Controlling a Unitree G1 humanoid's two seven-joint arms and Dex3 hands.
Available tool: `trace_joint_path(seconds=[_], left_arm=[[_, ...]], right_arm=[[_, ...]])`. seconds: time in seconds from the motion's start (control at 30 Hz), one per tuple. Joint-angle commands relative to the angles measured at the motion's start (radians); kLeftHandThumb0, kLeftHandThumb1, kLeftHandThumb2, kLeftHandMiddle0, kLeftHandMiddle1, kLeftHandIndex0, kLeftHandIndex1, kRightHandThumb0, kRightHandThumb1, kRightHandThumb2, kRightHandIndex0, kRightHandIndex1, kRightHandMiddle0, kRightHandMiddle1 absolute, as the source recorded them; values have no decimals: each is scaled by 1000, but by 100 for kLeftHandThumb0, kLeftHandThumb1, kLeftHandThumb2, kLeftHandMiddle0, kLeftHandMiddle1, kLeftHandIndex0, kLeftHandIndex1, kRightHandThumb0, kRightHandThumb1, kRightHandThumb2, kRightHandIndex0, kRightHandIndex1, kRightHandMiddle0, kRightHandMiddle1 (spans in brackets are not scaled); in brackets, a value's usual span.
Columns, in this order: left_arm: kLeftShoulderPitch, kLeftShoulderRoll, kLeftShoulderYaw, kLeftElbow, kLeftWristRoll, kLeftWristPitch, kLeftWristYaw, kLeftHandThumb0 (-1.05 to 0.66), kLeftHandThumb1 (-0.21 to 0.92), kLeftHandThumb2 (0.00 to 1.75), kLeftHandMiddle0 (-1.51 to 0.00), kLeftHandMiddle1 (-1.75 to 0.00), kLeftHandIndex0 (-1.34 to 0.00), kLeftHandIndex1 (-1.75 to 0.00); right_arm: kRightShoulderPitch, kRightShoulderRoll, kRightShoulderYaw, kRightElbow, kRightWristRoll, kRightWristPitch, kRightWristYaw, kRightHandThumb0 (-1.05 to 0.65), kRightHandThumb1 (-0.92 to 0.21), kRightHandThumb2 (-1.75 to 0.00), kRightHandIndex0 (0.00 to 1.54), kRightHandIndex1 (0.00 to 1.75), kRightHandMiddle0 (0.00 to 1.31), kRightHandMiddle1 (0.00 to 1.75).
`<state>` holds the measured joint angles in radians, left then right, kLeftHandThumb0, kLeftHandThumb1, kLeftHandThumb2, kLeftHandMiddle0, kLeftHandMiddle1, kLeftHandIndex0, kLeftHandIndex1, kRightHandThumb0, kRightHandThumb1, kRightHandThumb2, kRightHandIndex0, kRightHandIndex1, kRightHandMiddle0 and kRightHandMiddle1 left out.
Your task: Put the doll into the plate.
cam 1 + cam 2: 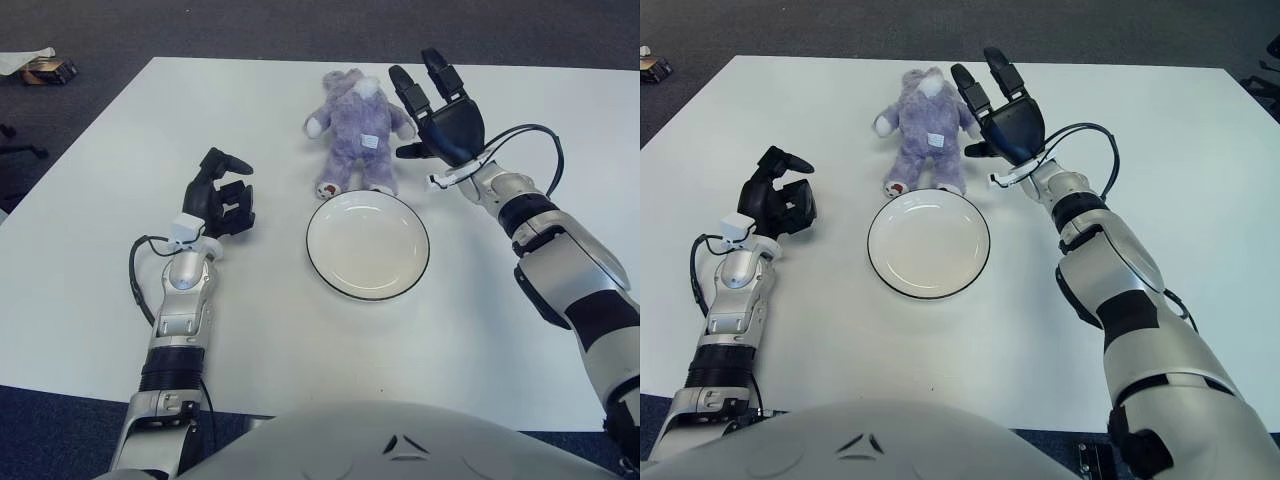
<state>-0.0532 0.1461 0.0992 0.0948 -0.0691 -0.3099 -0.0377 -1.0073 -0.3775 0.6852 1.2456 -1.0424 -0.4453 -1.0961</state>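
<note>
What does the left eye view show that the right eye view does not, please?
Only the left eye view shows a pale sheet of paper lying on the floor beyond the table's far left corner. Only the right eye view shows a dark object at its right edge. Both share the purple doll, the empty white plate, the open right robot hand beside the doll, and the idle left robot hand.

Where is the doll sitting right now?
The purple plush doll lies on the white table just beyond the empty plate, centre of view, with the open right hand close at its right side.
</note>
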Motion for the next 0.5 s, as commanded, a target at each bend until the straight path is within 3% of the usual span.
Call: trace_joint_path(seconds=[0.0, 0.47], left_arm=[[94, -68, -11, 55, -2, -28, 19, -40, 60, 96, -112, -175, -39, -175], [119, -99, -15, 25, -7, -76, 46, -40, 57, 100, -113, -175, -42, -175]], right_arm=[[-8, 7, 11, 7, 4, 9, -18, -97, -86, -25, 0, 0, 0, 0], [7, 47, 43, 42, 0, 70, -59, -94, -84, -27, 0, 0, 3, 2]])
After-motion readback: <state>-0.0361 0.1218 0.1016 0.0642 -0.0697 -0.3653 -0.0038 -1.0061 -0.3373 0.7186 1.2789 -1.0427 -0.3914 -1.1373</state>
